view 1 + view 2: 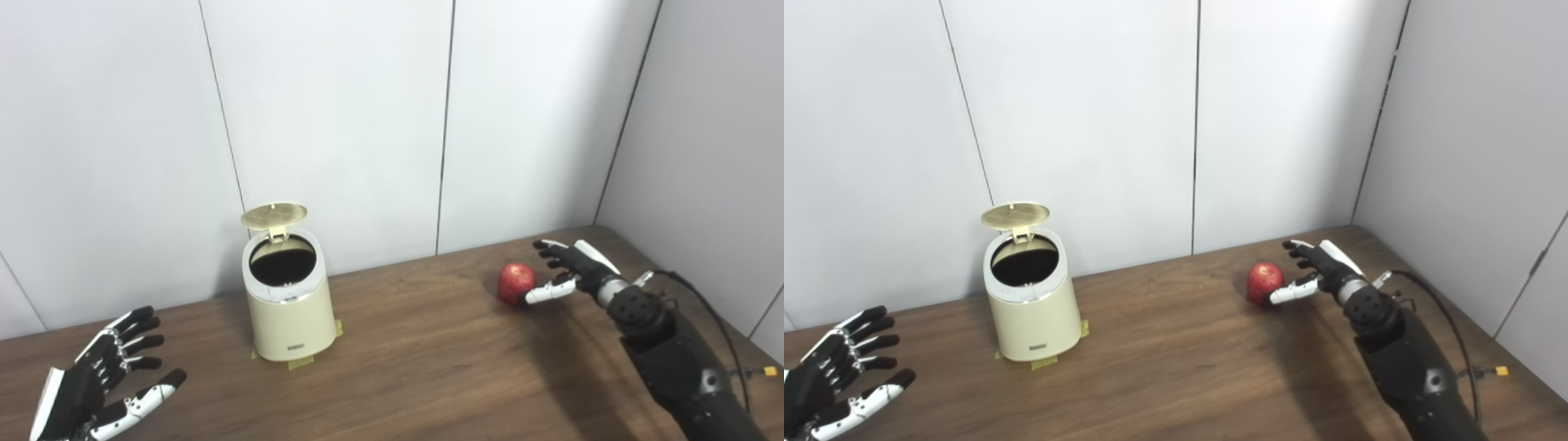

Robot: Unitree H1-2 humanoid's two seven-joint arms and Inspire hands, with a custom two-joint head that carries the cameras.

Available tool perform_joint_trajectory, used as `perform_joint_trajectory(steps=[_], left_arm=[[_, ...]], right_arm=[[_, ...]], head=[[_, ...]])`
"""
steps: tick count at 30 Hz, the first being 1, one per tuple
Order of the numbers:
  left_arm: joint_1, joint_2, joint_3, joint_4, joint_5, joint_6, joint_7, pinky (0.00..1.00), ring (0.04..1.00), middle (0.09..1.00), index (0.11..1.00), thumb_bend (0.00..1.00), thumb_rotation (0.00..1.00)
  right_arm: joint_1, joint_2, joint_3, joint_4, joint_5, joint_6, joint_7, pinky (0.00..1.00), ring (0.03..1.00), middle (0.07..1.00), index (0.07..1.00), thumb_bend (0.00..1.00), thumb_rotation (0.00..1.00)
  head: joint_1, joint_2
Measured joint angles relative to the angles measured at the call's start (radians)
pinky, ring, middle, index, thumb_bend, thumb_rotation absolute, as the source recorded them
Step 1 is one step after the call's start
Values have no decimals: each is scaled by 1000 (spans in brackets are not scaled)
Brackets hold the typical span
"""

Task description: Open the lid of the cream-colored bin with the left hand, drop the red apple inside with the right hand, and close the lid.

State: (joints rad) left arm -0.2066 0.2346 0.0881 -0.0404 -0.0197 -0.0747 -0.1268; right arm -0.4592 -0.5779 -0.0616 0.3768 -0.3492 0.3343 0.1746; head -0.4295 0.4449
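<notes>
The cream-colored bin stands upright on the wooden table, left of centre, with its lid tipped up and back so the dark inside shows. The red apple lies on the table at the right. My right hand is open right beside the apple, its thumb low against the apple's near side and its fingers spread above and behind it. My left hand is open and empty at the lower left, well away from the bin, palm facing right with fingers spread.
Yellow tape patches mark the bin's base. White wall panels close off the back and the right side of the table. A black cable with a yellow plug runs along my right arm.
</notes>
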Motion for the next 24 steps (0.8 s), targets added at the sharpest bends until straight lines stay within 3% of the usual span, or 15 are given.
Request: perform_joint_trajectory(steps=[8,12,16,19,24], left_arm=[[1,-1,-8,-15,24,17,5,613,727,785,823,636,0],[4,-6,-11,-43,46,37,9,634,733,788,819,634,0],[9,-8,-11,-48,48,61,10,651,747,800,837,621,0],[15,-8,-12,-48,48,66,9,659,742,801,840,612,0],[15,-7,-13,-48,51,66,8,654,736,800,842,594,0]], right_arm=[[-10,15,10,47,37,-41,-37,814,880,904,884,853,171],[-10,21,22,74,40,-109,-66,778,849,871,846,885,176],[-10,22,46,75,26,-116,-83,779,857,868,851,860,172],[-9,22,65,81,3,-146,-106,710,767,763,795,822,119],[-14,5,125,134,-62,-234,-162,717,663,611,655,761,62]], head=[[9,8],[14,9],[17,14],[18,18],[20,21]])
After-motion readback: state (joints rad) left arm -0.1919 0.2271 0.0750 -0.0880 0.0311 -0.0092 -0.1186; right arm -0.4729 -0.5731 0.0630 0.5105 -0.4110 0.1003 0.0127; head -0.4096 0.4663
